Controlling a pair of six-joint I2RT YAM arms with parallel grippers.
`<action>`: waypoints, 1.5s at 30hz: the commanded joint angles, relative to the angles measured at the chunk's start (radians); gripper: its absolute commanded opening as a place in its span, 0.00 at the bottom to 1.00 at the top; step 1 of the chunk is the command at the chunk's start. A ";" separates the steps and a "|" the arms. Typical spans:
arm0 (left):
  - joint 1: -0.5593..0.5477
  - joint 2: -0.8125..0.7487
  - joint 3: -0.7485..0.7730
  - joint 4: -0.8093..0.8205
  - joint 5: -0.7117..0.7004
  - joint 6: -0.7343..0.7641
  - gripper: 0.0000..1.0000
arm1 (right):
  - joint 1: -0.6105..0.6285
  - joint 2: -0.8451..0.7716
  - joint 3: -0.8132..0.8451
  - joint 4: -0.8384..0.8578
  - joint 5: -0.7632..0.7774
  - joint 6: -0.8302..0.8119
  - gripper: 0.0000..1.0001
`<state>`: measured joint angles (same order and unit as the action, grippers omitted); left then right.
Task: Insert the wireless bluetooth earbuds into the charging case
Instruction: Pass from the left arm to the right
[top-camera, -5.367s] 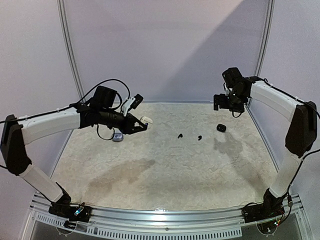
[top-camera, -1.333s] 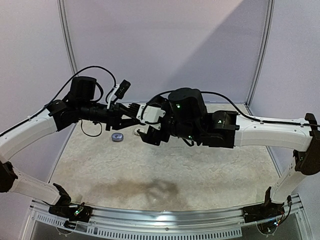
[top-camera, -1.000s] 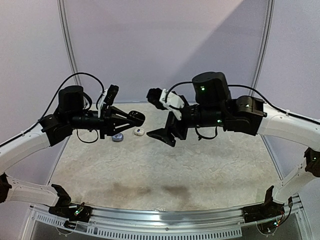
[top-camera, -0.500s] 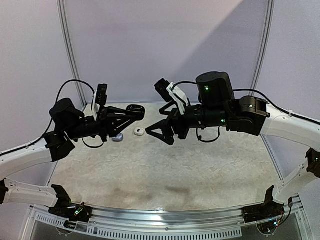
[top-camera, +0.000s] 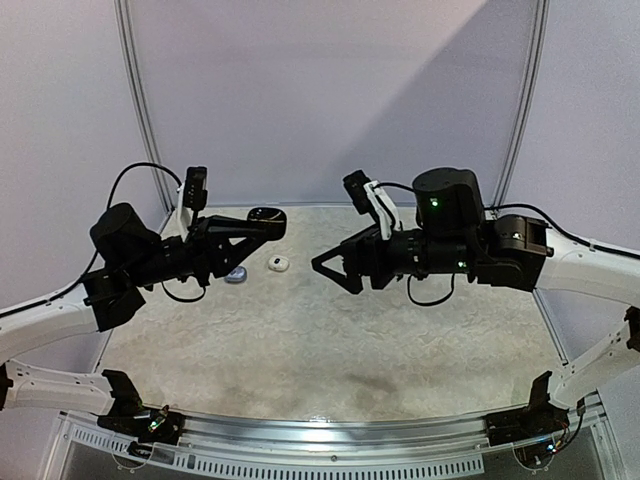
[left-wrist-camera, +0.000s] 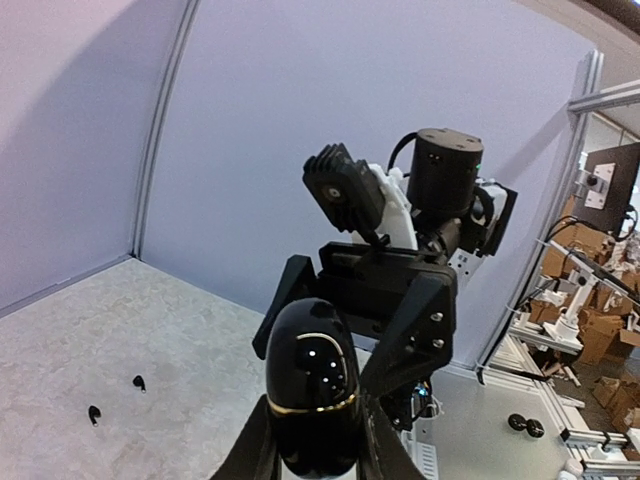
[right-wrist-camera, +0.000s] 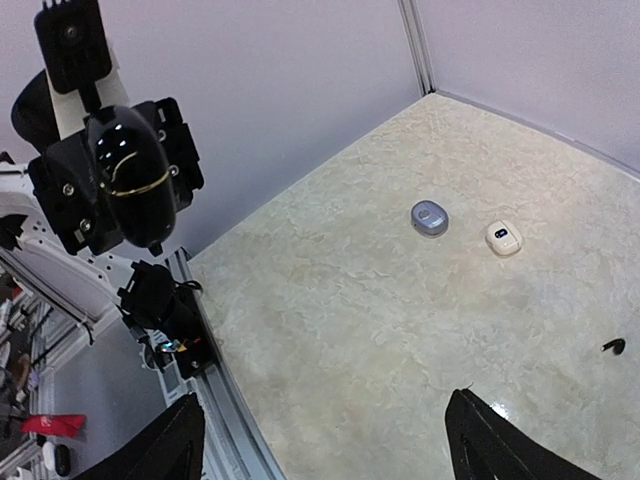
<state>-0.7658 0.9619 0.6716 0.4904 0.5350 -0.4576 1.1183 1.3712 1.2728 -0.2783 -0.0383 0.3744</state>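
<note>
My left gripper (top-camera: 263, 221) is shut on a glossy black charging case (top-camera: 266, 215) with a gold seam, held high above the table. In the left wrist view the black case (left-wrist-camera: 310, 395) stands upright between the fingers. Facing it at a short gap is my right gripper (top-camera: 335, 274), open and empty; in its own view it (right-wrist-camera: 330, 450) shows only two spread fingertips (right-wrist-camera: 487, 447). Two tiny black earbuds (left-wrist-camera: 93, 413) (left-wrist-camera: 138, 382) lie on the table. The right wrist view shows one black earbud (right-wrist-camera: 613, 346). In the top view my right arm hides them.
A white case (top-camera: 278, 263) and a grey case (top-camera: 236, 274) lie side by side at the back left of the mottled table (top-camera: 300, 350). Both show from the right wrist as white case (right-wrist-camera: 502, 237) and grey case (right-wrist-camera: 430, 216). A metal rail (top-camera: 320, 432) edges the front.
The two grippers have drawn apart after meeting mid-air. The left one keeps the black case and has tilted it up; the right arm has slid right and lower.
</note>
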 joint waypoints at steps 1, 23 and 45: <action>-0.043 -0.041 0.026 -0.072 0.037 -0.005 0.00 | 0.006 -0.082 -0.109 0.156 -0.007 0.089 0.83; -0.043 -0.052 -0.003 0.077 0.074 0.160 0.00 | -0.014 -0.002 0.110 0.170 -0.290 -0.086 0.84; -0.096 0.000 0.057 0.122 0.084 0.146 0.00 | 0.020 0.103 0.160 0.320 -0.380 -0.027 0.60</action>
<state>-0.8448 0.9688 0.7341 0.5770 0.6361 -0.2920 1.1259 1.4536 1.4033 0.0086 -0.4015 0.3405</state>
